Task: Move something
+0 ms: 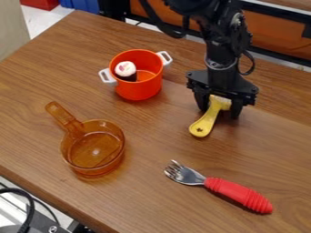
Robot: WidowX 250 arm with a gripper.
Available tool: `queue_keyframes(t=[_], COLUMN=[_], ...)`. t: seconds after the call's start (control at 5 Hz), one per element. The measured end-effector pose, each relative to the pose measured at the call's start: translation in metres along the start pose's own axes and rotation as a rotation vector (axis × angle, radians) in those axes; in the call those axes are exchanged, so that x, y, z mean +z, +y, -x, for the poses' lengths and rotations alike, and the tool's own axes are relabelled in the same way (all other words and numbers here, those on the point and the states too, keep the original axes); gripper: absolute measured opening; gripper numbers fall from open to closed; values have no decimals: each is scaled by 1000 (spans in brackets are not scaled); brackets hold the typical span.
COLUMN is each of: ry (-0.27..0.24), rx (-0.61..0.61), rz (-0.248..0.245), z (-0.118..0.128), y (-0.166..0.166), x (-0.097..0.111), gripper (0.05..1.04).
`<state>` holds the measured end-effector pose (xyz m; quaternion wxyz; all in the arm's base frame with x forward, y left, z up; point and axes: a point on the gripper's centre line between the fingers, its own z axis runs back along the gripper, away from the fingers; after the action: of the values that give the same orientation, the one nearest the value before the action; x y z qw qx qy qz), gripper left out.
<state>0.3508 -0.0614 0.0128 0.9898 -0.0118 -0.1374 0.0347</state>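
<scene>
The gripper (220, 108) hangs down at the upper right, right of the orange-red pot. It is shut on the pale, wide head of a yellow brush-like utensil (206, 122). The yellow handle slants down and to the left from between the fingers, ending in a rounded tip with a small hole. Whether that tip touches the table cannot be told. The orange-red pot (138, 88) with white handles holds a small dark and white cupcake-like toy (126, 70).
A clear amber pan (93, 148) stands on the wooden table (148, 200) at the left, its handle toward the upper left. A fork with a red handle (238, 194) lies at the lower right, below the yellow utensil. The table's front edge runs across the lower left.
</scene>
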Motion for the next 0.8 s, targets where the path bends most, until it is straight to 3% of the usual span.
queue_keyframes(t=[0.4, 0.8], ry=[14, -44], rx=[3, 115], rz=[-10, 30], z=[6, -6], y=[7, 37], x=[2, 57], gripper=[745, 745])
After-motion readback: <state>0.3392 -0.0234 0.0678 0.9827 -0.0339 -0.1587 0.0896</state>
